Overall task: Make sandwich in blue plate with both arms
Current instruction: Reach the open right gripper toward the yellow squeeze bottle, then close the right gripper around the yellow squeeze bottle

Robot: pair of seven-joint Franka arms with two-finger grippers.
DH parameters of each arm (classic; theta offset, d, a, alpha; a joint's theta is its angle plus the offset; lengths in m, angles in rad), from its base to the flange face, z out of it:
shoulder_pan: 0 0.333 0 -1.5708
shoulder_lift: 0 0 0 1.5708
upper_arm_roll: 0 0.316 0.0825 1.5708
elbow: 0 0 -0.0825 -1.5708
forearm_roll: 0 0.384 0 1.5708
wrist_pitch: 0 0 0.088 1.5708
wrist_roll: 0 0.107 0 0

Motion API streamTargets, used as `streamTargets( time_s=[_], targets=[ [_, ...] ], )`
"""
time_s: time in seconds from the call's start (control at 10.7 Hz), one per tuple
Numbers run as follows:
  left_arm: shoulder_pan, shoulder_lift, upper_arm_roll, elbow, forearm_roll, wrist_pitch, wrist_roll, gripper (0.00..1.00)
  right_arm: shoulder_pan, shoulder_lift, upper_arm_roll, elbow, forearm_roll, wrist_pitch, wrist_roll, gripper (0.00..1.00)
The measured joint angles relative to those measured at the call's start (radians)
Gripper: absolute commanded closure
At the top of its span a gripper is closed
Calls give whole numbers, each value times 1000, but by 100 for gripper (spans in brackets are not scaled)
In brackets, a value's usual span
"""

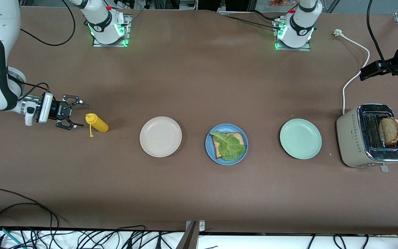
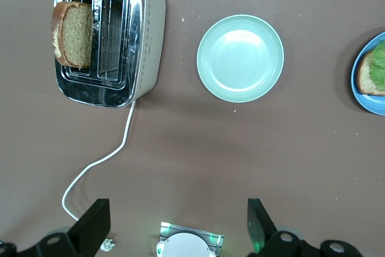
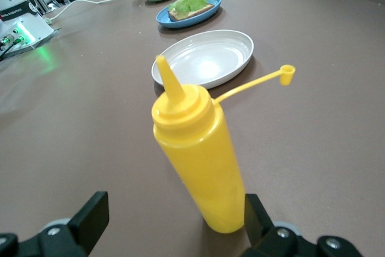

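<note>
The blue plate lies mid-table with one brown bread slice on it and a green lettuce leaf on top. A second slice stands in the toaster at the left arm's end. My left gripper hangs open and empty high above the table between the toaster and the left arm's base. My right gripper is low at the right arm's end, open. Just off its fingertips stands the yellow squeeze bottle, untouched; the right wrist view shows the bottle close to one finger.
A cream-white plate sits between the bottle and the blue plate. A mint-green plate sits between the blue plate and the toaster. The toaster's white cable runs toward the left arm's base. The bottle's cap dangles on its tether.
</note>
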State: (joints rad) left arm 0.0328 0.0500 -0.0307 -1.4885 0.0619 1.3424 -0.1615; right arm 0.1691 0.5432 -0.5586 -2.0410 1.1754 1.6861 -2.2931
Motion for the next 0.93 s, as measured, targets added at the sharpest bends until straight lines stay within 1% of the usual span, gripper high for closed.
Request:
streamTargets(
  time_s=[0.19, 0.47, 0.65, 0.93],
  targets=[
    [0, 0, 1, 0, 0, -1, 0, 0, 0, 58, 0, 25, 74, -40, -72, 0],
    [0, 0, 1, 1, 0, -2, 0, 0, 0, 135, 0, 80, 158, -97, -137, 0],
    [0, 0, 2, 1, 0, -2, 0, 0, 1, 172, 1, 109, 185, -112, -161, 0],
    [4, 0, 4, 1, 0, -3, 0, 0, 2, 193, 15, 122, 229, -120, -164, 0]
  ],
)
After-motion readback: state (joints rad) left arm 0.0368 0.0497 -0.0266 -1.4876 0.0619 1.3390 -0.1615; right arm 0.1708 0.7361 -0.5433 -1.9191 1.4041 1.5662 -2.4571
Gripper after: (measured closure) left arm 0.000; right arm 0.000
